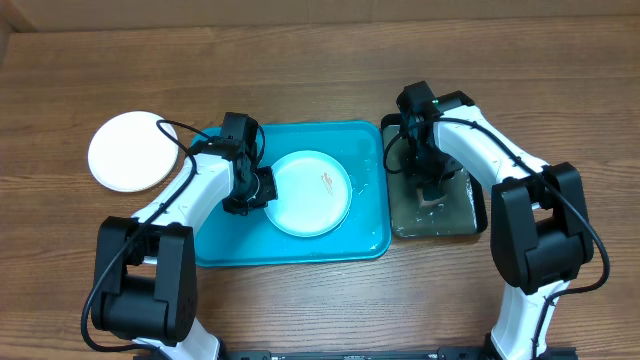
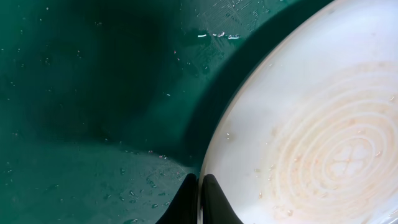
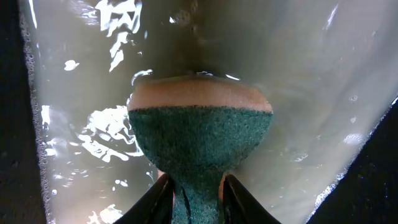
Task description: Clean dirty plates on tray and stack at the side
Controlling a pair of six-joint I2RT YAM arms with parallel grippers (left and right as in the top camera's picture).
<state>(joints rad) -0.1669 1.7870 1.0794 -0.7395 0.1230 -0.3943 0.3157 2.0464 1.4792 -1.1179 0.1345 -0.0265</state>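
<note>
A pale light blue plate [image 1: 310,192] with a small orange-red smear lies on the turquoise tray [image 1: 230,245]. My left gripper [image 1: 262,186] is shut on the plate's left rim. In the left wrist view the fingers [image 2: 199,183] pinch the rim of the plate [image 2: 311,124], which shows faint orange rings. A white plate [image 1: 128,152] lies on the table to the left of the tray. My right gripper [image 1: 432,190] is part open around a green and orange sponge [image 3: 199,137], dipped in murky water. The yellow-green-rimmed plate is out of view.
A smaller black glossy tray [image 1: 440,232] holding murky water stands just right of the turquoise tray, and its dark wall [image 3: 9,124] shows in the right wrist view. Water drops lie on the turquoise tray floor [image 2: 93,124]. Wooden table all around.
</note>
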